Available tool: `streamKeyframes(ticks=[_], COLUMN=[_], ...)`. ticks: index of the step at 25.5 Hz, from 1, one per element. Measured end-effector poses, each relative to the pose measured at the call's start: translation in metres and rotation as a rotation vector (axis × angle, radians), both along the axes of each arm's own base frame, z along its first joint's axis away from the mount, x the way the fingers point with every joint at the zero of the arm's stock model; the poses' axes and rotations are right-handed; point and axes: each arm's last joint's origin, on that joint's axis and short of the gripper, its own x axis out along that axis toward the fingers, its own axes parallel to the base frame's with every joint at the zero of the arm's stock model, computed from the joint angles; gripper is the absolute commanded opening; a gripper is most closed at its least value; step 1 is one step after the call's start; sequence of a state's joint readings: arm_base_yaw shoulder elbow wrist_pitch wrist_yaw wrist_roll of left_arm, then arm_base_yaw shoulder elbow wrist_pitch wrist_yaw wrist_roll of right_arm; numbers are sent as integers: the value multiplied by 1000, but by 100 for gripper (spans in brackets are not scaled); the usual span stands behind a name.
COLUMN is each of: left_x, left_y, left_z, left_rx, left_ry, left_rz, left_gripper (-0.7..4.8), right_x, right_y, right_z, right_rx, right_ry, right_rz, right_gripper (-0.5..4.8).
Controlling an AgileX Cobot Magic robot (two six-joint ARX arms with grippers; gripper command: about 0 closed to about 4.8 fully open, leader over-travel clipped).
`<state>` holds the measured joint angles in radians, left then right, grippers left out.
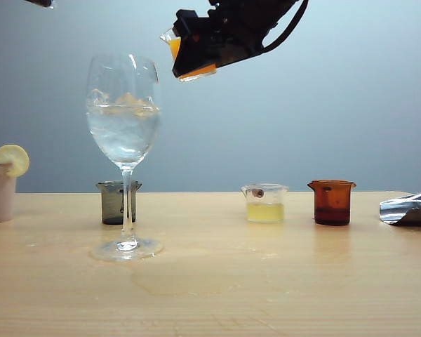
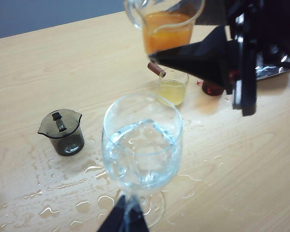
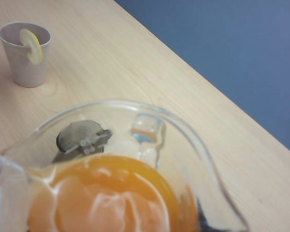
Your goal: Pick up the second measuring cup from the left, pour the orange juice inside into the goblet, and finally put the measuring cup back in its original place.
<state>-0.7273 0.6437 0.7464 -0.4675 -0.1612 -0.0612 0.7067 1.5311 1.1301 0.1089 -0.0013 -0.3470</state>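
Observation:
The second measuring cup (image 1: 172,42) hangs high above the table, up and to the right of the goblet's rim, tipped toward it. My right gripper (image 1: 191,50) is shut on it. The orange juice (image 3: 106,198) fills the cup (image 3: 150,125) in the right wrist view; no stream is falling. The goblet (image 1: 124,112) stands upright at left-centre with clear liquid and ice in it. In the left wrist view the cup (image 2: 166,24) and the right gripper (image 2: 217,55) show beyond the goblet (image 2: 142,145). My left gripper (image 2: 124,220) is shut and holds nothing; in the exterior view the left gripper (image 1: 42,3) sits at the top left edge.
A smoky grey cup (image 1: 114,202) stands behind the goblet's stem. A clear cup of pale yellow liquid (image 1: 264,203) and an amber cup (image 1: 331,202) stand to the right. A pink cup with a lemon slice (image 1: 0,189) is far left, crumpled foil (image 1: 409,209) far right. Water droplets (image 2: 63,183) lie round the goblet's foot.

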Motion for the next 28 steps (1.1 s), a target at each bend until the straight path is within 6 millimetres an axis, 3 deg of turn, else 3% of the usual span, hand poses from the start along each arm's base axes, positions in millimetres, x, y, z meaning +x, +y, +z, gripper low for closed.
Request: streamKeyframes(ticks=[4, 11, 28], left_x=[1, 1, 1], left_y=[-1, -1, -1], left_z=[-1, -1, -1], left_rx=[4, 5, 6], left_ry=[4, 6, 6], left_rz=[0, 0, 0], left_gripper=[-5, -5, -5], right_x=[-4, -21, -23], right_y=[-1, 16, 17], right_z=[3, 2, 0], right_rx=[-41, -128, -302], right_ry=[-30, -86, -208], right_rz=[20, 115, 138], right_gripper=[134, 134, 133])
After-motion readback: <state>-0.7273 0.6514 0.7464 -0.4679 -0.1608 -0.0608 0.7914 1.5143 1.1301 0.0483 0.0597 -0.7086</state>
